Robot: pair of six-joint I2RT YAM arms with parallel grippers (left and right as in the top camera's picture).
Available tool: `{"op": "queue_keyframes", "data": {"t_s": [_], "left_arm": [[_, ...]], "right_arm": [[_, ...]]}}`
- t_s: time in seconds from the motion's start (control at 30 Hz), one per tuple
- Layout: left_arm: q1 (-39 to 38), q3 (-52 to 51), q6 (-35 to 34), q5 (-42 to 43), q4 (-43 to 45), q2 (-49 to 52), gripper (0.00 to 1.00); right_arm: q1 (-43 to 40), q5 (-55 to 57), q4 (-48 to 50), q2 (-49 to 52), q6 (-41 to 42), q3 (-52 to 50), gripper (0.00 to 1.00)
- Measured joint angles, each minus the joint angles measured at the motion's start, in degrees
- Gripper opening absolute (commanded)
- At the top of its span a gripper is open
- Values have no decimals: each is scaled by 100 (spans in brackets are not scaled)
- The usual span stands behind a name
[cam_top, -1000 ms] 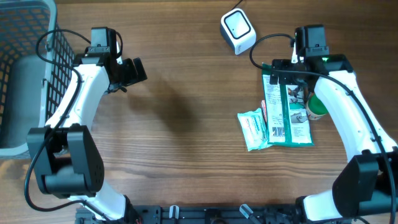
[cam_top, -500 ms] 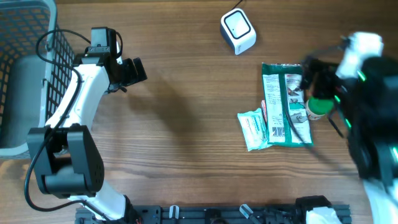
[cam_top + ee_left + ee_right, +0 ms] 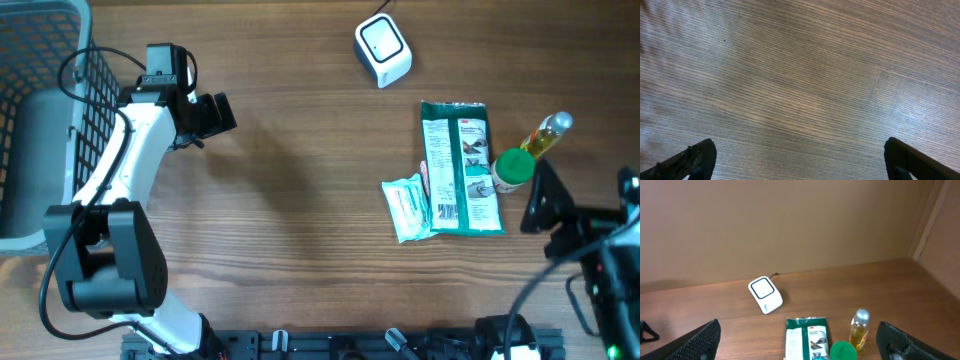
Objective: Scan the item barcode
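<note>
The white scanner stands at the back of the wooden table. A flat green package lies right of centre, with a small teal packet against its left side. On its right are a green-capped container and a yellow bottle. My right gripper hangs open and empty at the right edge, pulled back from these items. Far to the left, my left gripper is open over bare wood.
A grey wire basket fills the far left edge, beside the left arm. The scanner's cable runs off the back edge. A dark rail lies along the front edge.
My right arm has swung from above the green package to the right edge, uncovering the bottle and green-capped container. The left arm has not moved.
</note>
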Motion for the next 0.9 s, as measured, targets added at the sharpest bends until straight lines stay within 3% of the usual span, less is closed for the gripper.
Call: {"op": "queue_keyframes", "data": {"t_s": [0.17,0.27,0.37,0.5,0.9], "left_arm": [[0,0,0,-2,0,0,100],[0,0,0,-2,2,0,100],[0,0,0,2,-4,0,100],[0,0,4,0,-2,0,100],[0,0,17,0,2,0,100]], "right_arm": [[0,-157,1360,-1287,-83,-1217,100],[0,-463,2962,-2129,-181,-2472,100],[0,-938,5156,-2769,-273,-3742,100],[0,-1349,7337,-3119,-334,-4927,100],[0,-1541,7320,-3126,-330,-6972,100]]}}
